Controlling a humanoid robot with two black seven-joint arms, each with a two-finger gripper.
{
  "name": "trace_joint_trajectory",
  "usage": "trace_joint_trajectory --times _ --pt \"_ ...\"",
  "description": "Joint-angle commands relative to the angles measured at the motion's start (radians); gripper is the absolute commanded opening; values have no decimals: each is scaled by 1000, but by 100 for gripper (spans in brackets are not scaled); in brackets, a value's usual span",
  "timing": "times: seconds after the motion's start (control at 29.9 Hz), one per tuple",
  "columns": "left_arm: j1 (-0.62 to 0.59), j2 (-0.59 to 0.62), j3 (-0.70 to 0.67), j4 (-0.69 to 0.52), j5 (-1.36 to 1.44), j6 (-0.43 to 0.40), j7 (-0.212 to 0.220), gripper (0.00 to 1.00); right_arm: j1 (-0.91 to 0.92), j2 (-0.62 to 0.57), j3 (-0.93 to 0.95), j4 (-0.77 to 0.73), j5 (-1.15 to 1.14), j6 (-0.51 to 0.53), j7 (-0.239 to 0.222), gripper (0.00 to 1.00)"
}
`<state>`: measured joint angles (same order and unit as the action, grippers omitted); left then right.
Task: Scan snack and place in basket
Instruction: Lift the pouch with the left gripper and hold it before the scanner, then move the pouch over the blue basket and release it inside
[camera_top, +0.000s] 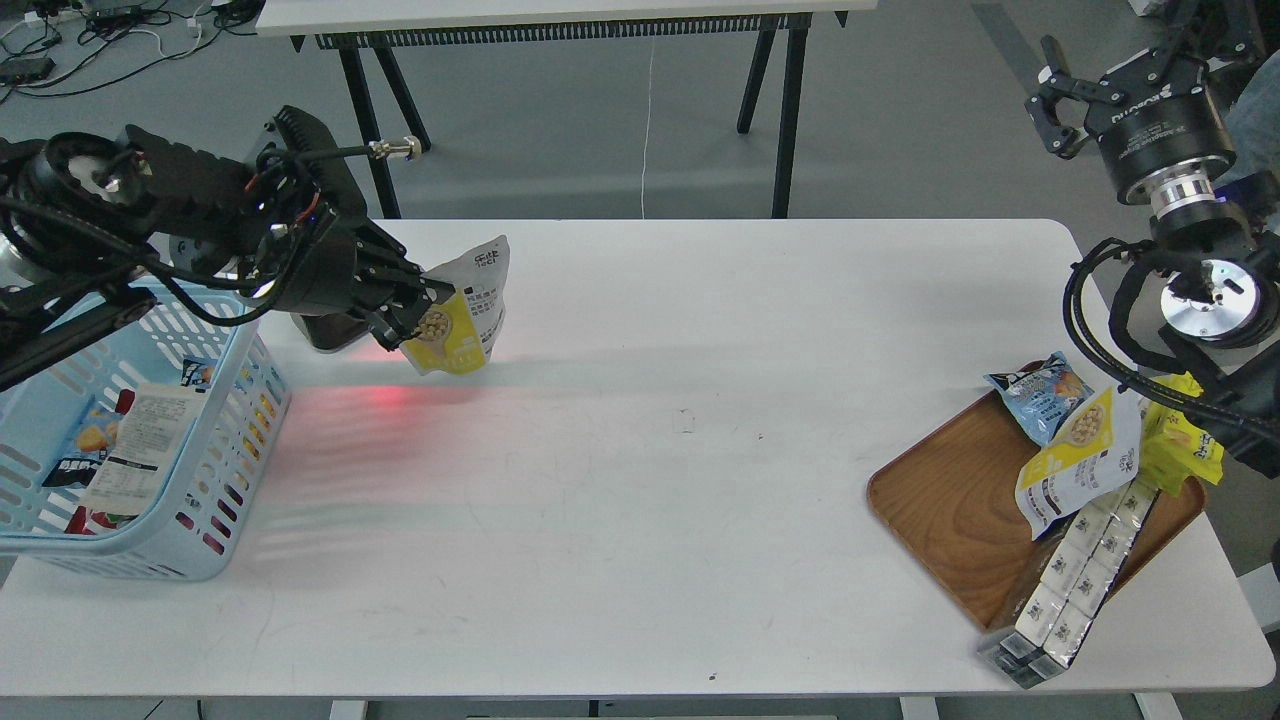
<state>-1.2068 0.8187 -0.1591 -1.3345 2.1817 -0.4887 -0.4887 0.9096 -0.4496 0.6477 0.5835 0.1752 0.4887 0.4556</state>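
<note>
My left gripper (418, 312) is shut on the snack pouch (466, 316), silvery-white on top and yellow below, held tilted just above the white table at the back left. Red scanner light falls on the table under and left of it. The light blue basket (222, 452) stands at the left edge with several packs and a paper slip inside. My right gripper (1058, 98) is raised beyond the table's far right corner; its fingers look spread and empty.
A dark scanner (325, 332) sits behind my left gripper next to the basket. A brown wooden tray (945, 505) at the right holds a similar yellow-white pouch (1080, 460), a light blue bag (1040, 395), a bright yellow pack (1185, 440) and a long silver box pack (1075, 580).
</note>
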Motion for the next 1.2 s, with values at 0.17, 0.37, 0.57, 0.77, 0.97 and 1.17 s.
trace_joint_trajectory --times 0.17,0.37,0.57,0.77,0.97,1.17 --pt "0 -4 -8 9 0 0 0 0 0 -1 21 1 0 0 0 99" --pt "3 -4 -22 29 0 0 0 0 -5 -3 21 2 1 0 2 99" --pt "4 -9 -26 66 0 0 0 0 -9 -5 21 1 0 0 3 99" --pt "4 -6 -26 77 0 0 0 0 -15 -3 23 1 1 0 23 99" --pt "6 -1 -26 86 0 0 0 0 -6 -6 24 -1 0 0 17 99" --pt "7 4 -26 87 0 0 0 0 -5 -15 24 -2 0 0 15 99"
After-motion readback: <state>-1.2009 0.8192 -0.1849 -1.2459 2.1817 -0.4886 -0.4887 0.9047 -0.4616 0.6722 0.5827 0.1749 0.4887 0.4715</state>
